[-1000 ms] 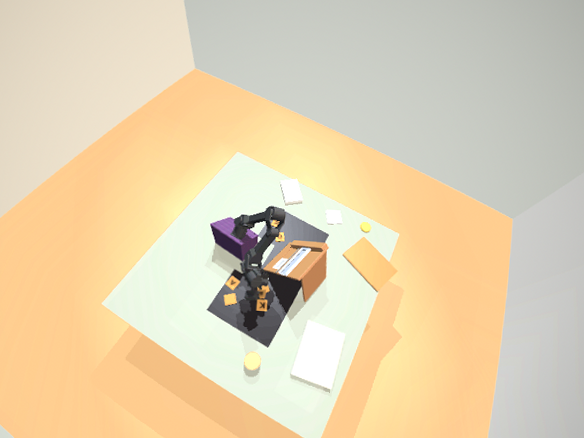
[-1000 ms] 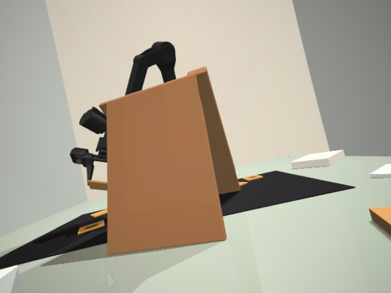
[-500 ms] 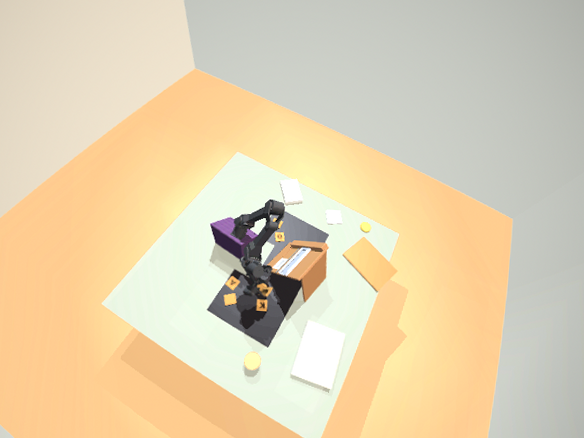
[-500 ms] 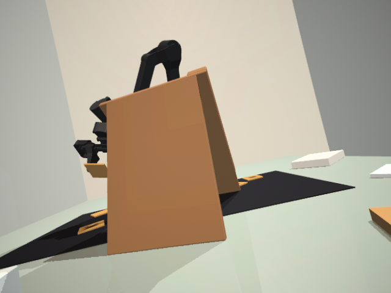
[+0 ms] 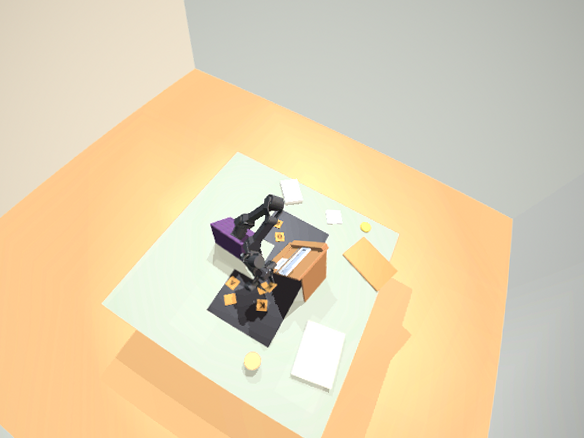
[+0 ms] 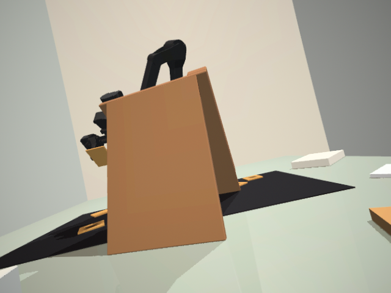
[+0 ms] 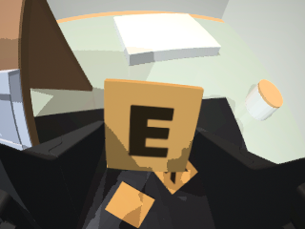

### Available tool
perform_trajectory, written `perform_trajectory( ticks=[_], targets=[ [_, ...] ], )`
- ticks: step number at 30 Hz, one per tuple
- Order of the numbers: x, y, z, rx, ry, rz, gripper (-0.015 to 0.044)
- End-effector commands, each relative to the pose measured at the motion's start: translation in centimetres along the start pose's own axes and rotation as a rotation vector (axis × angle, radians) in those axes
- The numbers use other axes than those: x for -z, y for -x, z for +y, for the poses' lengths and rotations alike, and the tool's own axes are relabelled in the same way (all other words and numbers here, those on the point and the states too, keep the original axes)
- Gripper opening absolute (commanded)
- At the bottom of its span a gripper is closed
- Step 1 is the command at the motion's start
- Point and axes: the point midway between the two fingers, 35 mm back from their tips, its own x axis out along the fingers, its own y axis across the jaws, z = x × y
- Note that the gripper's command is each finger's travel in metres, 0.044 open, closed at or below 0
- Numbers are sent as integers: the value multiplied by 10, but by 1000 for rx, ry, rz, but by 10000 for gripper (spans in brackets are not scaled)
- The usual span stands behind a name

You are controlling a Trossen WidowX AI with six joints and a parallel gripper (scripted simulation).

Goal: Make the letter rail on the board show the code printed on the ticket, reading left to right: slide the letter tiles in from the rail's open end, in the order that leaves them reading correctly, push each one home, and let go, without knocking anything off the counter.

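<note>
My gripper [image 5: 266, 283] [image 7: 151, 132] is shut on the tile marked E [image 6: 98, 156] [image 7: 152, 95], held raised and tilted above the dark front mat [image 5: 270, 334] [image 7: 224, 112], beside the board. The brown slanted board [image 5: 315, 276] [image 6: 157, 163] [image 7: 11, 43] bears a pale blue-white rail [image 5: 294, 261] [image 7: 10, 114]. A small white piece lies beside the rail; no print is legible. The K tile [image 5: 261, 305] [image 6: 90, 227], a blank-looking tile [image 5: 229, 299] and a lettered tile [image 5: 232, 282] lie on the front mat. Two tiles [image 5: 279, 236] [image 5: 279, 223] lie on the back mat.
A purple block [image 5: 226, 239] stands by the arm's base. A white box [image 5: 318, 354] [image 7: 167, 33] and a round-topped cup [image 5: 252, 361] [image 7: 264, 100] stand toward the front. An orange panel [image 5: 369, 264], yellow disc [image 5: 365, 226] and white pads [image 5: 291, 191] [image 5: 333, 217] lie farther back.
</note>
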Motion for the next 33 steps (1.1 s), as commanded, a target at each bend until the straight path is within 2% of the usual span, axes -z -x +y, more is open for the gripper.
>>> perform_trajectory(
  ticks=[1,33],
  targets=[
    [0,2,2,-5,-14,-5,0],
    [-1,1,15,-5,-15,-5,0]
  ],
)
